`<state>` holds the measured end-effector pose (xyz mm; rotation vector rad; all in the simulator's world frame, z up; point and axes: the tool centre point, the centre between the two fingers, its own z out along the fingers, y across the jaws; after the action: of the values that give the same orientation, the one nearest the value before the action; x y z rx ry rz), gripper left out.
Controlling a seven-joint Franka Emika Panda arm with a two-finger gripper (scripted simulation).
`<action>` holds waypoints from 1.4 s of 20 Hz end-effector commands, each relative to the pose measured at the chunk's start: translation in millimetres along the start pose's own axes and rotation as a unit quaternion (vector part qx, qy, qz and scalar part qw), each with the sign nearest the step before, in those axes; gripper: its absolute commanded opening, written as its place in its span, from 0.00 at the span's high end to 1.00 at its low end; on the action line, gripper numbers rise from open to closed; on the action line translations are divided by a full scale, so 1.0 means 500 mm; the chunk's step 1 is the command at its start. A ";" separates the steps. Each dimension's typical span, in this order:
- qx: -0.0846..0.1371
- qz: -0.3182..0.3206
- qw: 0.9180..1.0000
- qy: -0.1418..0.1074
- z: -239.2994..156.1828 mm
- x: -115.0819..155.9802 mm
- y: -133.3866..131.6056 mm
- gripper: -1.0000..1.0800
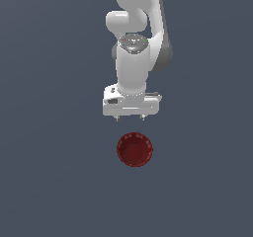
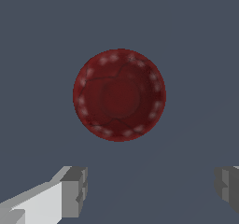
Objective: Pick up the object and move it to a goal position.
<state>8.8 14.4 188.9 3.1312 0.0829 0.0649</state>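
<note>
A: Exterior view: where is the small dark red round bowl with the scalloped rim (image 1: 135, 149) sitting?

B: It is lying on the grey-blue floor (image 1: 49, 181), near the white gripper (image 1: 129, 118), untouched.

A: And the jaws?

B: They are standing wide apart, holding nothing.

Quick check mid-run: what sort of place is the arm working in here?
Likely a bare simulated test scene: a flat, featureless grey surface, one red bowl, and the open gripper hovering apart from it.

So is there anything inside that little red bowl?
No. The red bowl looks empty; the wrist view shows its bare dark inside. Whatever lies under it is covered. The end effector is open, not touching it.
</note>
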 end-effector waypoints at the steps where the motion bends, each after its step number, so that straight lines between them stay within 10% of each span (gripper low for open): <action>1: 0.000 0.000 1.000 0.000 0.000 0.000 0.000 0.38; 17: -0.009 -0.019 1.000 -0.003 0.015 0.002 -0.012 0.38; 28: -0.073 -0.074 0.994 -0.020 0.092 0.020 -0.059 0.38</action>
<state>17.7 39.2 150.3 2.9956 0.2650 0.0149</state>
